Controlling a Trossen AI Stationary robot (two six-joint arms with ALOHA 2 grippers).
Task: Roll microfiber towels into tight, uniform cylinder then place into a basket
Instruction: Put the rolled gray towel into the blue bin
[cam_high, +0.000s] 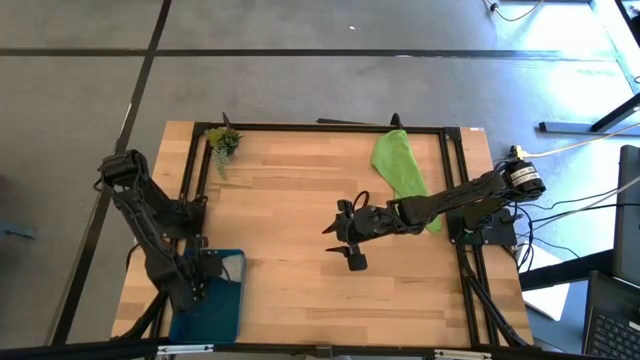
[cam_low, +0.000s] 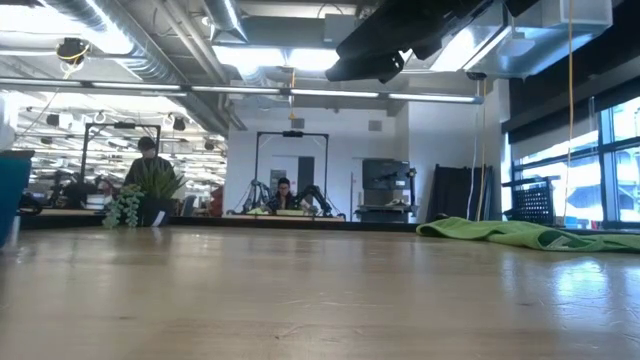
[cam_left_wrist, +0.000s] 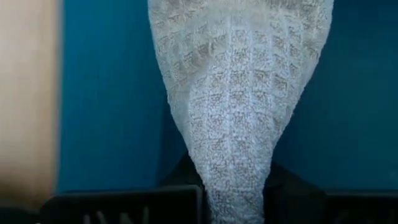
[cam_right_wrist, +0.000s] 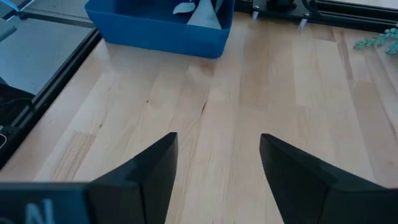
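The teal-blue basket (cam_high: 222, 312) stands at the table's near left corner. My left gripper (cam_high: 197, 285) hangs over it, pointing steeply down and shut on the light grey towel (cam_left_wrist: 239, 81). The towel widens away from the fingers, with the basket's blue floor (cam_left_wrist: 106, 93) behind it. In the right wrist view a bit of grey towel (cam_right_wrist: 202, 14) shows above the basket's rim (cam_right_wrist: 155, 31). The lime green towel (cam_high: 400, 165) lies loosely spread at the far right, flat on the wood (cam_low: 530, 235). My right gripper (cam_high: 345, 245) hovers open above the table's middle (cam_right_wrist: 217, 162). My left gripper pinches a narrow, gathered end of the grey towel (cam_left_wrist: 233, 196) between its two fingers, coming from above and pointing down into the basket. The cloth hangs away from the fingers and fans out wider. Whether its far end rests on the basket floor, I cannot tell.
A small potted green plant stands at the far left of the table. A black metal frame (cam_high: 320, 127) runs along the table's edges. Bare wood spreads across the middle and near side. People sit in the room beyond the table's far edge.
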